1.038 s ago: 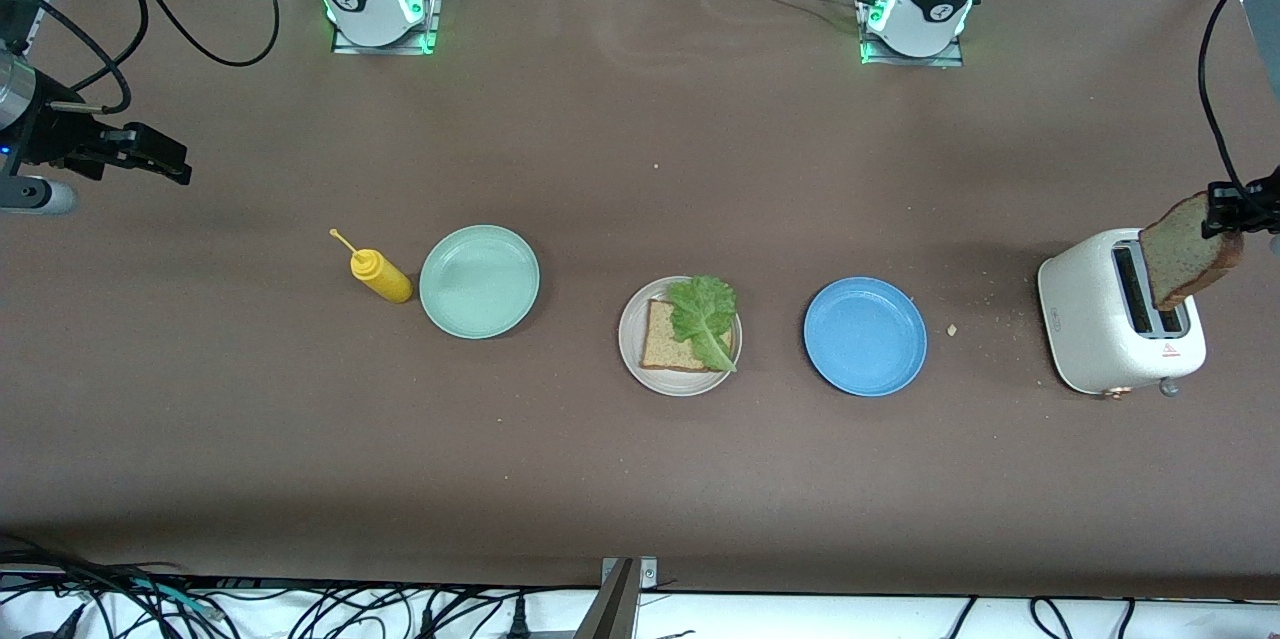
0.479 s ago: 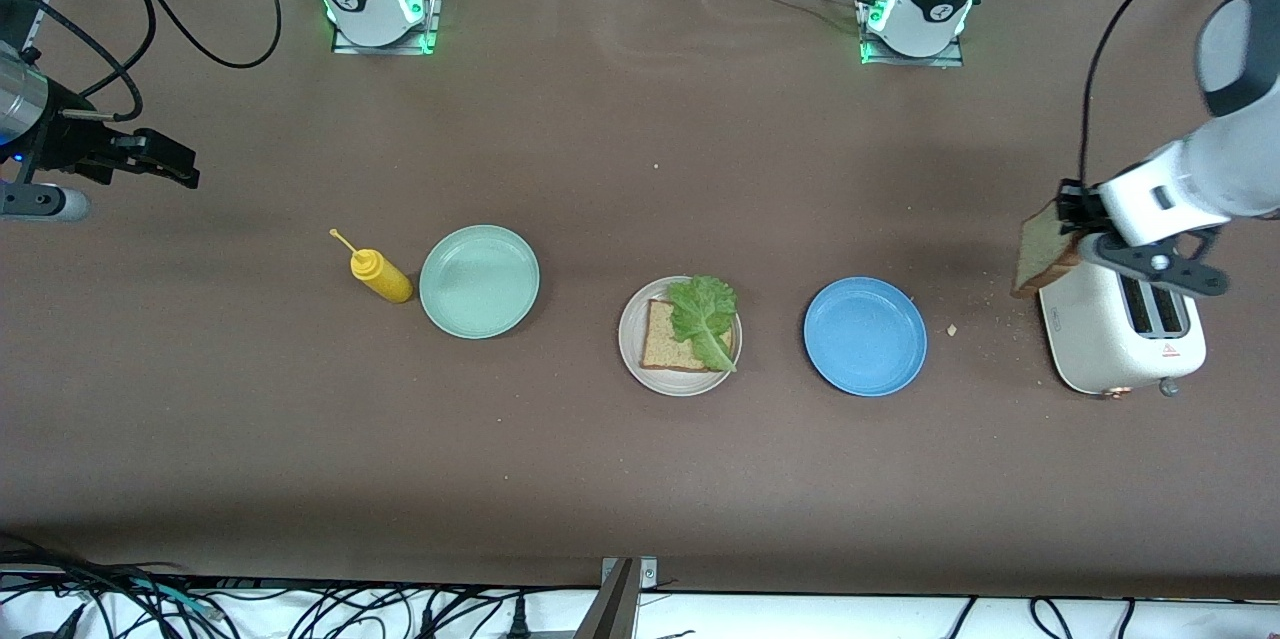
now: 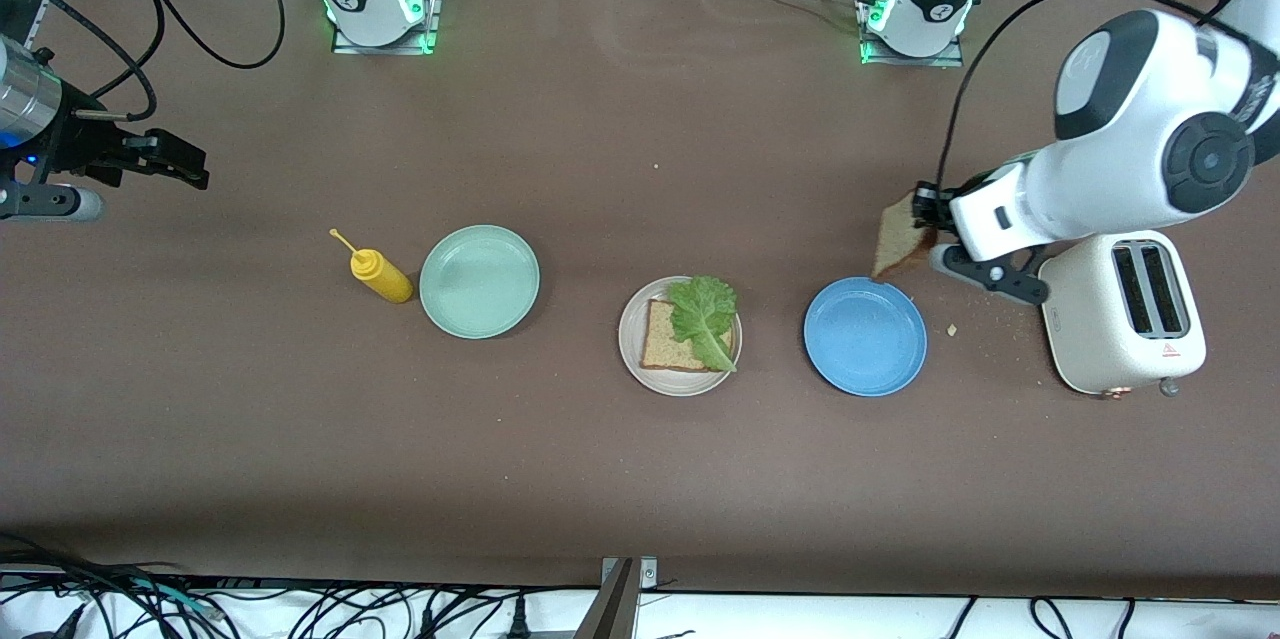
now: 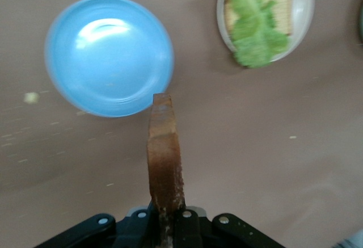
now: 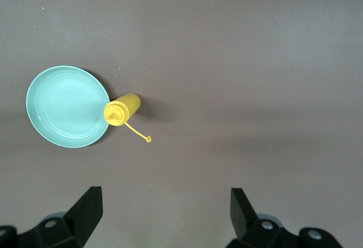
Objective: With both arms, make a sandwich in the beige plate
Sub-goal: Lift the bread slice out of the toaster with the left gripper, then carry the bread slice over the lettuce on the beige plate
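Bread slice (image 3: 902,239) hangs clamped edge-on in my left gripper (image 3: 925,219), up in the air over the blue plate's (image 3: 865,336) rim. My target, the beige plate (image 3: 634,362), sits mid-table and holds a bottom slice (image 3: 664,339) topped with lettuce (image 3: 704,318). To do this well, I judge I should carry on to the beige plate, tip the slice flat, square it with the lower one, then release low. My right gripper (image 3: 190,169) waits spread wide near the mustard bottle's (image 3: 380,276) end.

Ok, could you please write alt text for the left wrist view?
The left hand grips a bread slice on edge above the brown table, beside an empty blue plate. The beige plate carries bread and lettuce.
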{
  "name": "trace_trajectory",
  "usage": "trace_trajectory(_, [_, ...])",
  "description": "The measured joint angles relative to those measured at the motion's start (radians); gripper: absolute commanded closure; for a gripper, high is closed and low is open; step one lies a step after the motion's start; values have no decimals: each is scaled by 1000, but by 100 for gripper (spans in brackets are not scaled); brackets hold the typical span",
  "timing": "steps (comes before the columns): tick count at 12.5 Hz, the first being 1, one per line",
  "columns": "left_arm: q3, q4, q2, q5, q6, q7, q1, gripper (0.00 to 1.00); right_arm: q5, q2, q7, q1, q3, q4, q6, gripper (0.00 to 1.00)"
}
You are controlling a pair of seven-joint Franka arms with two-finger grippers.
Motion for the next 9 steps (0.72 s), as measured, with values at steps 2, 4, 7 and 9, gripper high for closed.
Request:
trace_trajectory(2, [1, 58, 81, -102, 6, -6, -32, 100, 0, 0, 0, 0, 0, 0, 6, 0])
trace_trajectory(4, [1, 106, 161, -180, 52, -6, -65, 100, 0, 1, 0, 0, 0, 0, 7, 0])
trace_trajectory(7, [0, 126, 251, -290, 211, -6, -123, 100, 0, 4, 0, 0, 0, 0, 8, 0])
trace_trajectory(9, [0, 128, 297, -349, 305, -6, -149, 100, 0, 7, 0, 0, 0, 0, 8, 0])
